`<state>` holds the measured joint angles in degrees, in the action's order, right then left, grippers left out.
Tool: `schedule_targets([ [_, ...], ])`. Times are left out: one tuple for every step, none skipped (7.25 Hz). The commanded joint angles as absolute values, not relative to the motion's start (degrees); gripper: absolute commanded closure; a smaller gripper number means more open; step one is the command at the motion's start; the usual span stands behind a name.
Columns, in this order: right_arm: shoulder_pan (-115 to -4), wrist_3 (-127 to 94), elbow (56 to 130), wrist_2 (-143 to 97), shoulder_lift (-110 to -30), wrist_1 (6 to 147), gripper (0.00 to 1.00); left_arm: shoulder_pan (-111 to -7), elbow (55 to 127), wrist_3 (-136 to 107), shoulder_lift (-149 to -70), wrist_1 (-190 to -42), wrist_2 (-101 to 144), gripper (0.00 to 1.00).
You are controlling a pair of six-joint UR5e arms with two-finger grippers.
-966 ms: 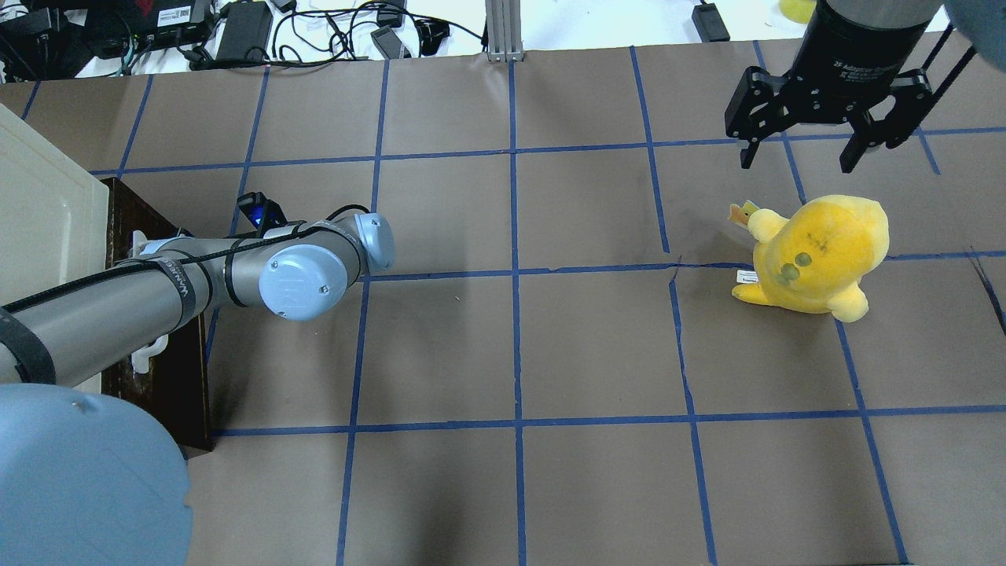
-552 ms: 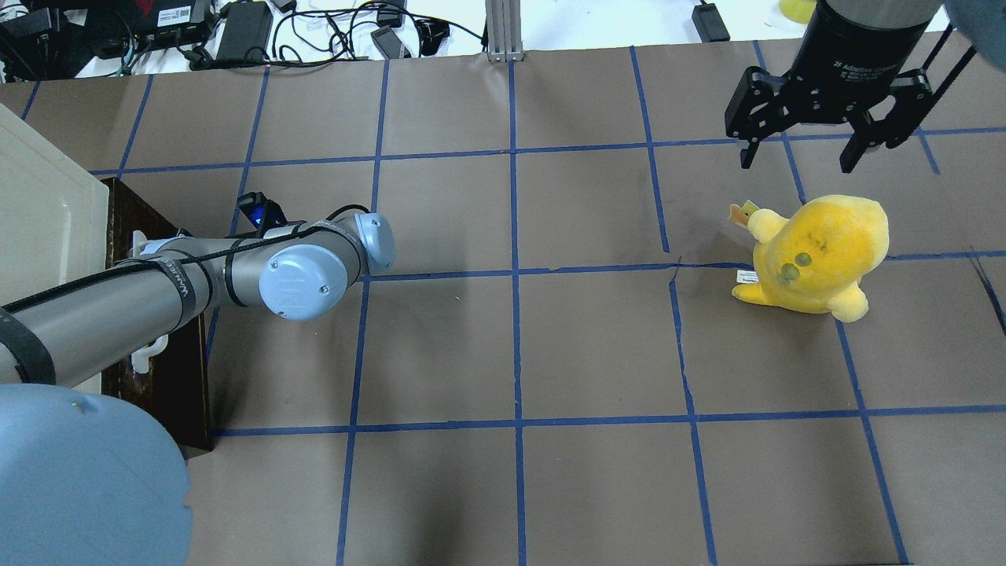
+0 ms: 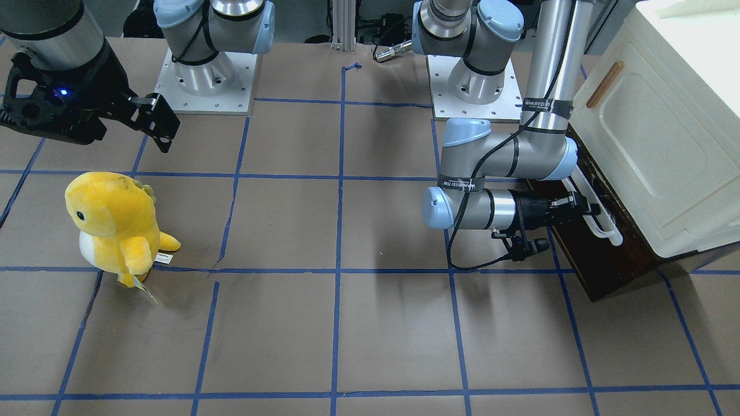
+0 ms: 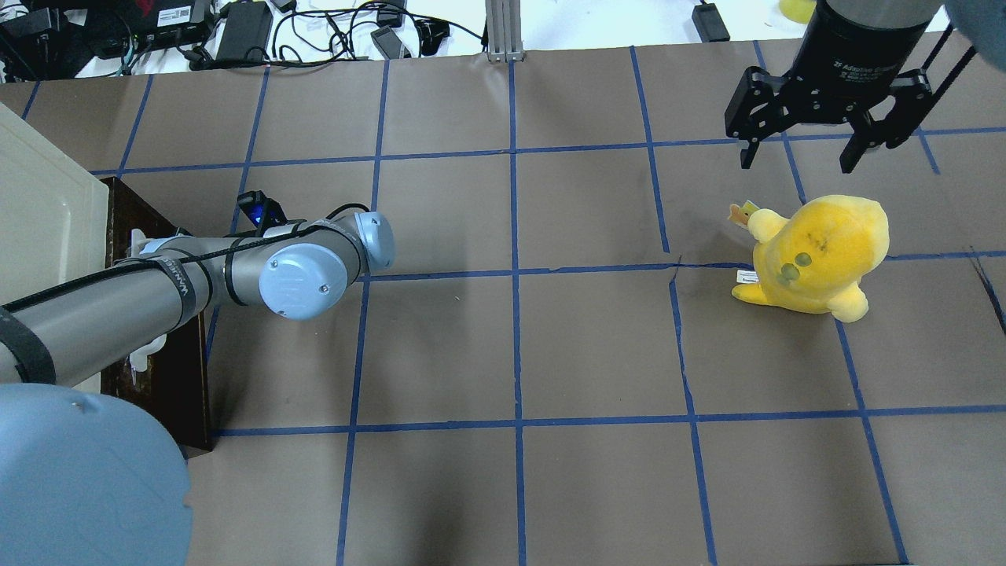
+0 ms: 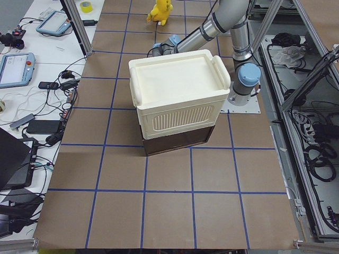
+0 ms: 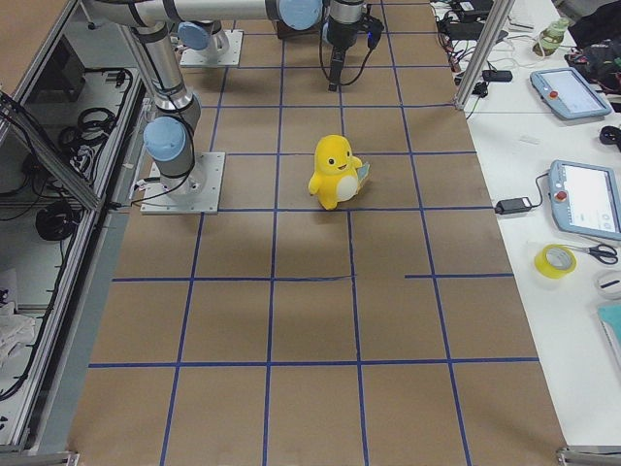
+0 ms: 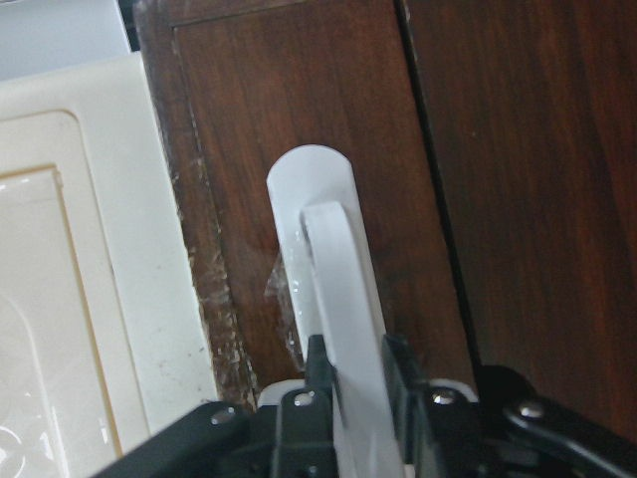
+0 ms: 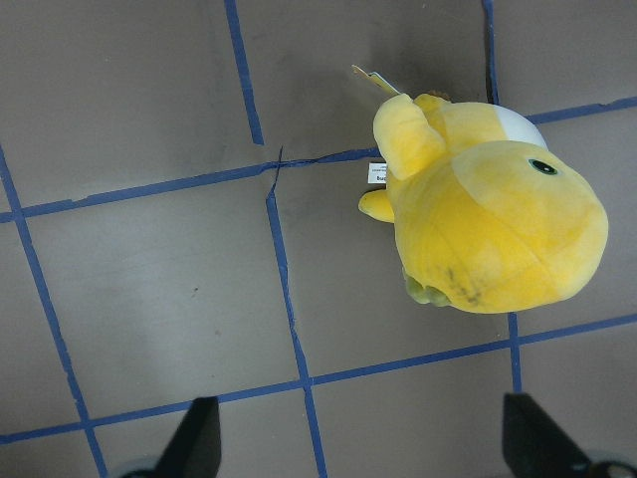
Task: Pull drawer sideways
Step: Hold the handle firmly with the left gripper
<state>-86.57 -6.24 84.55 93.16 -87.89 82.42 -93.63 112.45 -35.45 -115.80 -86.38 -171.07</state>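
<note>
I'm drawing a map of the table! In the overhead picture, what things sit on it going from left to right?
cream cabinet → drawer → yellow plush toy

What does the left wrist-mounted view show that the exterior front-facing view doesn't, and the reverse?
Only the wrist view: the fingers of the left end effector pressed against both sides of the white bar handle. Only the front-facing view: the yellow plush toy, the open right end effector, and the small wooden handle on the cream door. Both: the white bar handle, the dark front of the drawer and the cream door.
</note>
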Motion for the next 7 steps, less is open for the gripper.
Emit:
schedule_targets([
  [-86.6, -6.2, 84.6, 93.2, -87.9, 82.4, 0.00, -94.0, 112.0, -35.2, -115.8, -86.3, -170.9, 1.00],
  [-86.6, -6.2, 84.6, 93.2, -87.9, 82.4, 0.00, -94.2, 111.9, -35.2, -115.8, -86.3, -170.9, 1.00],
  [-86.6, -6.2, 84.6, 93.2, -87.9, 82.4, 0.00, -94.3, 111.9, -35.2, -115.8, -86.3, -170.9, 1.00],
  [-86.6, -6.2, 84.6, 93.2, -87.9, 82.4, 0.00, -94.4, 111.9, -35.2, -115.9, -86.3, -170.9, 1.00],
  [-86.6, -6.2, 84.6, 93.2, -87.9, 82.4, 0.00, -95.5, 111.8, -35.3, -115.9, -86.1, -170.9, 1.00],
  [-86.6, -6.2, 84.6, 93.2, -87.9, 82.4, 0.00, -96.8, 111.6, -35.2, -115.9, -86.1, -170.7, 1.00],
  [-86.6, -6.2, 84.6, 93.2, -87.9, 82.4, 0.00, -96.9, 111.0, -35.2, -116.0, -86.2, -170.3, 1.00],
])
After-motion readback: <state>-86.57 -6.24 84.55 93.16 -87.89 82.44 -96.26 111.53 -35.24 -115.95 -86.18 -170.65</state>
